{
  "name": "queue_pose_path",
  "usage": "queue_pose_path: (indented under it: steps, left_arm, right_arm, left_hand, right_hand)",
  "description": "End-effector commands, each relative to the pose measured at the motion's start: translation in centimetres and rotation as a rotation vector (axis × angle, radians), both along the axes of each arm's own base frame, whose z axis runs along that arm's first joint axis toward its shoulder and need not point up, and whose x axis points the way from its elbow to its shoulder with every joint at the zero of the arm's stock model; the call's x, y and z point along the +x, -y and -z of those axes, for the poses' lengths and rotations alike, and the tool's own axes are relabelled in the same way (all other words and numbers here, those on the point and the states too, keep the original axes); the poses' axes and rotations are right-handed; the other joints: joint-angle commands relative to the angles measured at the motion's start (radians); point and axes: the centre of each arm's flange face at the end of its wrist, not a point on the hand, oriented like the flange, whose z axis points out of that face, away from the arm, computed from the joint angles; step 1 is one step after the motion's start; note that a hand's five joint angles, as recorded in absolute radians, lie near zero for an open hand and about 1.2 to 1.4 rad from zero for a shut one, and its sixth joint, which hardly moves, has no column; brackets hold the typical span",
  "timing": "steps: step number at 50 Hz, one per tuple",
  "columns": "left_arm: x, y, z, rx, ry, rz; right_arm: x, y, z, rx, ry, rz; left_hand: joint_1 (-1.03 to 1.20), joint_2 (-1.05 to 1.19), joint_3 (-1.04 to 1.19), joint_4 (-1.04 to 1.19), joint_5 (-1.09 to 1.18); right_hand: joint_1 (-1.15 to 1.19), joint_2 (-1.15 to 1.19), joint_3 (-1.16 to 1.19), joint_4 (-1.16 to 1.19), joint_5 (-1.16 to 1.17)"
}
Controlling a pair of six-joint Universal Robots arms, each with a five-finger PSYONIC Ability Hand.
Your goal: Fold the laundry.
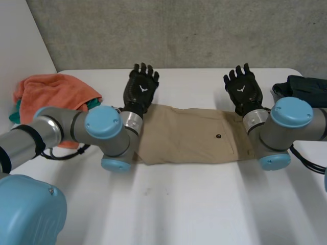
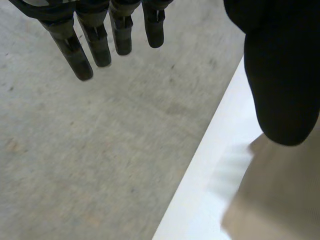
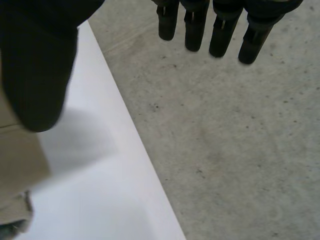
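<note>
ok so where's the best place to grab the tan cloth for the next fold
Probably at its two far corners, one per hand, coming down from above on the far side. The tan cloth lies flat as a wide strip with both far corners uncovered. The open left hand and right hand are just beyond that far edge.

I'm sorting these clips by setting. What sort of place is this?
Likely a robot lab or test bench, not a home: a white table against a concrete wall, a tan garment laid flat on it, an orange towel heaped beside.
</note>
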Motion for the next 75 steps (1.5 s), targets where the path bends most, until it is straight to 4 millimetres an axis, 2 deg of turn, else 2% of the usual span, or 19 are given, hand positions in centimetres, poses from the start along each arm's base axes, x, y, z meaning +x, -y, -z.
queue_pose_path:
  steps: [1,5,11,16,23,26,32,44,47,51,52,54,58,63,67,70,71,74,75]
  left_arm:
    - [-0.9,-3.3,-1.6,0.006,-0.049,0.072]
    - [0.8,-5.4,-3.7,0.051,-0.085,0.058]
    - [2.9,-7.8,-5.3,0.138,-0.183,0.051]
    - [3.7,-9.1,-5.6,0.191,-0.240,0.056]
    - [3.9,-9.7,-5.4,0.214,-0.251,0.061]
    - [4.0,-9.7,-5.6,0.213,-0.254,0.058]
    - [4.2,-10.0,-6.6,0.204,-0.262,0.060]
    - [5.4,-11.4,-9.4,0.182,-0.325,0.065]
    - [5.9,-11.7,-9.9,0.182,-0.341,0.063]
    - [6.3,-11.8,-10.5,0.176,-0.359,0.060]
    - [6.4,-11.9,-10.6,0.174,-0.361,0.059]
    - [6.9,-11.7,-10.8,0.171,-0.366,0.042]
    - [7.4,-11.7,-10.7,0.180,-0.372,0.021]
    - [7.5,-11.8,-10.5,0.204,-0.387,0.020]
    - [7.5,-11.5,-10.7,0.202,-0.395,0.018]
    - [7.4,-11.2,-11.1,0.191,-0.401,0.019]
    - [7.3,-11.2,-11.2,0.185,-0.404,0.022]
    - [6.9,-10.7,-12.3,0.157,-0.418,0.030]
    - [6.7,-10.6,-12.6,0.149,-0.424,0.033]
  right_arm:
    - [-1.0,-2.6,-2.3,0.136,0.039,0.026]
    - [-4.3,-4.9,-3.3,0.394,0.123,0.053]
    - [-5.7,-8.0,-3.3,0.651,0.199,-0.018]
    - [-7.5,-8.4,-1.9,0.723,0.207,-0.020]
    - [-7.6,-7.4,-0.2,0.689,0.189,-0.010]
    - [-8.1,-6.8,0.5,0.660,0.148,0.019]
    - [-11.8,-5.1,-0.3,0.594,0.135,0.178]
    - [-13.2,-5.4,-3.9,0.422,-0.055,0.189]
    - [-12.1,-5.2,-5.1,0.340,-0.065,0.147]
    - [-6.1,-7.6,-7.2,0.182,-0.069,-0.085]
    - [-3.3,-9.2,-7.4,0.129,-0.076,-0.205]
    - [-0.7,-11.1,-7.7,0.072,-0.077,-0.330]
    - [3.6,-15.2,-6.8,-0.001,-0.082,-0.553]
    - [7.6,-20.1,-1.6,0.047,-0.153,-0.756]
    - [8.7,-22.2,-0.3,0.028,-0.214,-0.805]
    - [8.6,-22.2,-0.8,0.042,-0.199,-0.784]
    - [8.3,-22.0,-1.6,0.069,-0.161,-0.753]
    - [7.4,-21.1,-4.5,0.102,-0.048,-0.701]
    - [6.3,-20.0,-6.5,0.132,0.053,-0.655]
  left_hand:
    - [-0.016,-0.053,-0.059,-0.049,-0.063]
    - [-0.016,-0.053,-0.059,-0.049,-0.063]
    - [-0.016,-0.053,-0.059,-0.049,-0.063]
    - [-0.016,-0.053,-0.059,-0.049,-0.063]
    - [-0.016,-0.053,-0.059,-0.049,-0.063]
    - [-0.016,-0.053,-0.059,-0.049,-0.063]
    - [-0.016,-0.053,-0.059,-0.049,-0.063]
    - [-0.016,-0.053,-0.059,-0.049,-0.063]
    - [-0.016,-0.053,-0.059,-0.049,-0.063]
    - [-0.016,-0.053,-0.059,-0.049,-0.063]
    - [-0.016,-0.053,-0.059,-0.049,-0.063]
    - [-0.016,-0.053,-0.059,-0.049,-0.063]
    - [-0.016,-0.053,-0.059,-0.049,-0.063]
    - [-0.016,-0.053,-0.059,-0.049,-0.063]
    - [-0.016,-0.053,-0.059,-0.049,-0.063]
    - [-0.016,-0.053,-0.059,-0.049,-0.063]
    - [-0.016,-0.053,-0.059,-0.049,-0.063]
    - [-0.016,-0.053,-0.059,-0.049,-0.063]
    - [-0.016,-0.053,-0.059,-0.049,-0.063]
  right_hand:
    - [-0.055,-0.054,-0.058,-0.067,-0.061]
    - [-0.055,-0.054,-0.058,-0.067,-0.061]
    - [-0.019,-0.017,-0.021,-0.030,-0.024]
    - [0.122,0.123,0.119,0.110,0.116]
    - [0.553,0.555,0.550,0.542,0.547]
    - [1.165,1.166,1.162,1.153,1.159]
    - [1.167,1.168,1.164,1.155,1.161]
    - [1.167,1.168,1.164,1.155,1.161]
    - [1.167,1.168,1.164,1.155,1.161]
    - [1.167,1.168,1.164,1.155,1.161]
    - [1.167,1.168,1.164,1.155,1.161]
    - [1.167,1.168,1.164,1.155,1.161]
    - [1.167,1.168,1.164,1.155,1.161]
    - [1.167,1.168,1.164,1.155,1.161]
    - [1.054,1.056,1.051,1.043,1.048]
    - [0.348,0.349,0.345,0.336,0.342]
    - [0.055,0.056,0.052,0.043,0.049]
    - [-0.007,-0.005,-0.010,-0.018,-0.013]
    - [-0.039,-0.037,-0.042,-0.050,-0.045]
